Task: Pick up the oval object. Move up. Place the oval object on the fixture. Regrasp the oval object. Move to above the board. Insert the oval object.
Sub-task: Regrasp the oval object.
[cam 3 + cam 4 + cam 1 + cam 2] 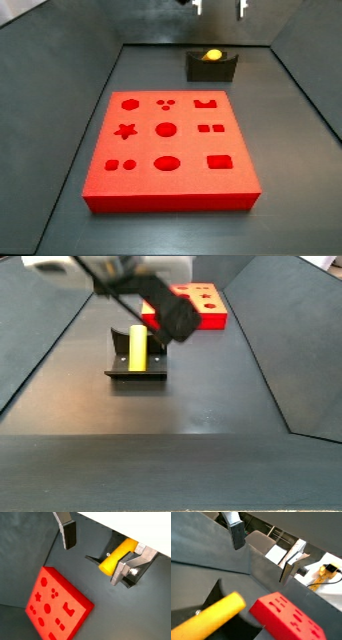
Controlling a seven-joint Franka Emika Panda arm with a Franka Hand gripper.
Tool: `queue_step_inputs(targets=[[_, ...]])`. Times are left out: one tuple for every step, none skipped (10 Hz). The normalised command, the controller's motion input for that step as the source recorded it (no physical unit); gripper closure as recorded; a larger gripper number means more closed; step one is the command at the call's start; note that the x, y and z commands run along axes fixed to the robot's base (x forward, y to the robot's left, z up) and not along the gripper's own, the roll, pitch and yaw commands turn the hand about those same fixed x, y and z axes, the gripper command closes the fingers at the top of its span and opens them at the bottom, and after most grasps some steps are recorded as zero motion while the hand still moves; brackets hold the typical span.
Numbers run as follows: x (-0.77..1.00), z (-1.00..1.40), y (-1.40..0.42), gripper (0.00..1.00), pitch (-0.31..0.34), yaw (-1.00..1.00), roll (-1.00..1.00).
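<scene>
The yellow-orange oval object [213,54] lies in the notch of the dark fixture [211,70] at the far end of the floor. It also shows in a side view [136,346] and in both wrist views [117,556] [210,620]. My gripper [221,8] hangs above the fixture, open and empty, its fingers [69,534] apart and clear of the peg. It also shows in a wrist view [261,563]. The red board [167,150] with shaped holes lies flat in the middle of the floor, in front of the fixture.
Dark sloped walls [80,90] enclose the floor on both sides. The fixture's base plate [135,376] stands between the board [201,301] and the open dark floor [174,436].
</scene>
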Motion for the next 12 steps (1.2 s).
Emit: queue_step_inputs(targets=[[-0.12,0.8,-0.81,0.0,0.044,0.02,1.0],[-0.11,0.68,-0.77,0.0,0.041,0.02,1.0],[-0.11,0.6,-0.69,0.0,0.033,0.02,1.0],[-0.12,0.35,-0.49,0.0,0.022,0.02,1.0],[-0.09,0.1,-0.28,0.0,0.018,0.02,1.0],[-0.05,0.05,-0.12,0.0,0.018,0.02,1.0],[-0.03,0.05,-0.04,0.0,0.02,0.02,1.0],[-0.02,0.03,-0.04,0.0,0.018,0.02,1.0],[-0.03,0.01,-0.04,0.0,0.012,0.02,1.0],[-0.04,0.02,-0.03,0.0,0.007,0.02,1.0],[-0.05,0.01,-0.03,0.0,0.001,0.02,1.0],[-0.05,0.01,-0.03,0.0,-0.005,0.02,1.0]])
